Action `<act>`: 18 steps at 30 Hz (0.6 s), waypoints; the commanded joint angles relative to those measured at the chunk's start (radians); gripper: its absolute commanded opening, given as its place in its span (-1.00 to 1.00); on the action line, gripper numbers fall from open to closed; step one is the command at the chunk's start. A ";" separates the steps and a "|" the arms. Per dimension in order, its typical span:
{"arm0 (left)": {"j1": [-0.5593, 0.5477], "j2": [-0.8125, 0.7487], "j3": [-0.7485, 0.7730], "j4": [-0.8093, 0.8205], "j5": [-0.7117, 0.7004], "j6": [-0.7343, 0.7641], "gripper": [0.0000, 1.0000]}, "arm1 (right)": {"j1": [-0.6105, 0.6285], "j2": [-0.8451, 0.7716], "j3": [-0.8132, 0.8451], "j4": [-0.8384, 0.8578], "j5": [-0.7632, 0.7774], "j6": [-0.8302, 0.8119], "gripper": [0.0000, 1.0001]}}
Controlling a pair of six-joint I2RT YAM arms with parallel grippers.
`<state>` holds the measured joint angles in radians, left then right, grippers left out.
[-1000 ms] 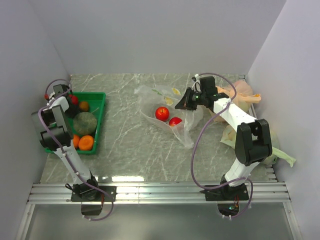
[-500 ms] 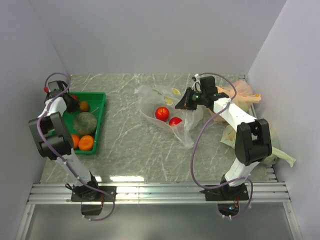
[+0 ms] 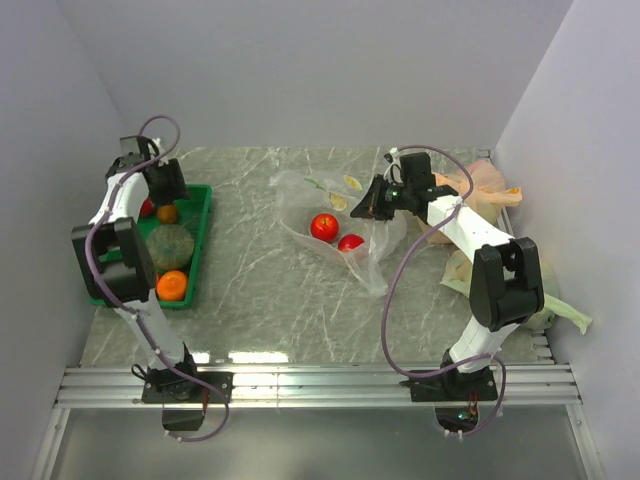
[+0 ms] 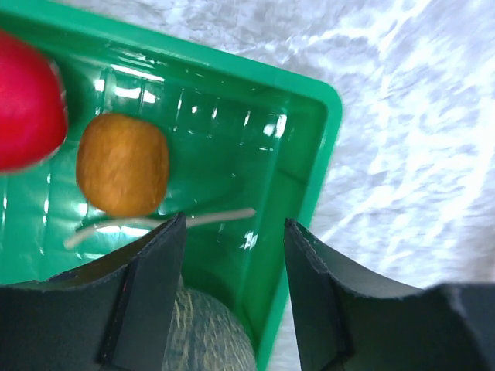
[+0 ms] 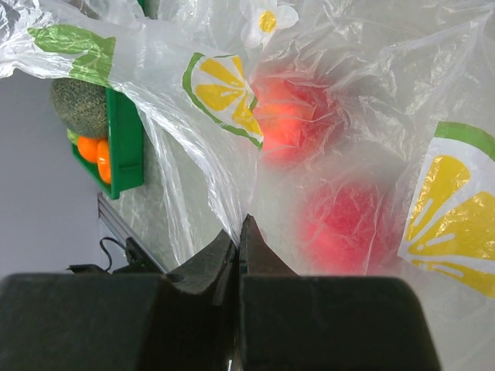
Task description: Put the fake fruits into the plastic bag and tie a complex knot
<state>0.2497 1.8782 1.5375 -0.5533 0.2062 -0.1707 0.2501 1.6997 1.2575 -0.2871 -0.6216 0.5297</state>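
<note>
The clear plastic bag (image 3: 335, 205) with lemon prints lies mid-table and holds two red balls (image 3: 323, 227). My right gripper (image 3: 368, 207) is shut on the bag's film at its right edge; in the right wrist view the jaws (image 5: 240, 228) pinch the film with both red balls (image 5: 290, 116) behind it. My left gripper (image 3: 163, 183) is open and empty above the far end of the green tray (image 3: 203, 215). The tray holds a red ball (image 3: 148, 208), a small orange ball (image 3: 167, 213), a dull green round piece (image 3: 170, 245) and an orange ball (image 3: 172, 286). The left wrist view shows the small orange ball (image 4: 122, 165) ahead of the left gripper (image 4: 232, 232).
An orange-tinted bag (image 3: 482, 185) and a pale green bag (image 3: 558, 308) lie at the right wall. Grey walls close in on the left, back and right. A metal rail (image 3: 320, 385) runs along the near edge.
My left gripper has swung from the tray's left side toward its far right corner. The right gripper and the bag have not moved.
</note>
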 commanded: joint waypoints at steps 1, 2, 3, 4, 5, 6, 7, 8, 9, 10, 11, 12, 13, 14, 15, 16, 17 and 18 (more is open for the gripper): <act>-0.013 0.090 0.082 -0.100 -0.054 0.146 0.19 | -0.011 -0.034 0.005 0.009 -0.006 -0.017 -1.00; -0.024 0.105 0.094 -0.112 -0.071 0.160 0.19 | -0.012 -0.037 0.003 0.008 -0.006 -0.017 -1.00; -0.029 0.120 0.113 -0.123 -0.079 0.192 0.19 | -0.012 -0.035 0.003 0.008 -0.006 -0.020 -1.00; -0.035 0.146 0.121 -0.131 -0.093 0.203 0.19 | -0.017 -0.035 0.003 0.005 -0.004 -0.022 -1.00; -0.046 0.159 0.128 -0.137 -0.102 0.215 0.18 | -0.017 -0.037 0.003 0.003 -0.003 -0.025 -1.00; -0.047 0.168 0.131 -0.142 -0.114 0.218 0.18 | -0.018 -0.035 0.005 0.002 -0.004 -0.025 -1.00; -0.050 0.180 0.131 -0.142 -0.122 0.221 0.19 | -0.021 -0.035 0.005 0.000 -0.003 -0.030 -1.00; -0.056 0.188 0.133 -0.146 -0.123 0.227 0.22 | -0.021 -0.038 0.002 0.003 -0.001 -0.030 -1.00; -0.059 0.202 0.136 -0.154 -0.131 0.231 0.24 | -0.023 -0.038 0.000 0.005 -0.001 -0.030 -1.00; -0.062 0.208 0.138 -0.163 -0.134 0.234 0.25 | -0.023 -0.037 -0.004 0.005 -0.006 -0.030 -1.00; -0.067 0.211 0.131 -0.160 -0.139 0.237 0.26 | -0.026 -0.035 -0.004 0.006 -0.007 -0.030 -1.00; -0.067 0.217 0.127 -0.157 -0.146 0.237 0.27 | -0.025 -0.032 -0.006 0.008 -0.006 -0.028 -1.00; -0.069 0.220 0.127 -0.157 -0.154 0.234 0.27 | -0.028 -0.031 -0.007 0.008 -0.009 -0.028 -1.00; -0.069 0.223 0.124 -0.154 -0.153 0.234 0.28 | -0.028 -0.029 -0.007 0.011 -0.010 -0.028 -1.00; -0.069 0.228 0.122 -0.151 -0.154 0.237 0.28 | -0.029 -0.029 -0.009 0.012 -0.009 -0.028 -1.00; -0.070 0.229 0.124 -0.151 -0.146 0.238 0.29 | -0.028 -0.031 -0.010 0.012 -0.009 -0.028 -1.00; -0.069 0.234 0.131 -0.158 -0.142 0.241 0.29 | -0.029 -0.029 -0.012 0.012 -0.009 -0.028 -1.00; -0.067 0.233 0.136 -0.160 -0.142 0.241 0.30 | -0.031 -0.031 -0.012 0.011 -0.009 -0.030 -1.00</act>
<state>0.1818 2.1052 1.6268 -0.7029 0.0772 0.0437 0.2298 1.6993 1.2491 -0.2890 -0.6216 0.5179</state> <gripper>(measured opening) 0.647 0.006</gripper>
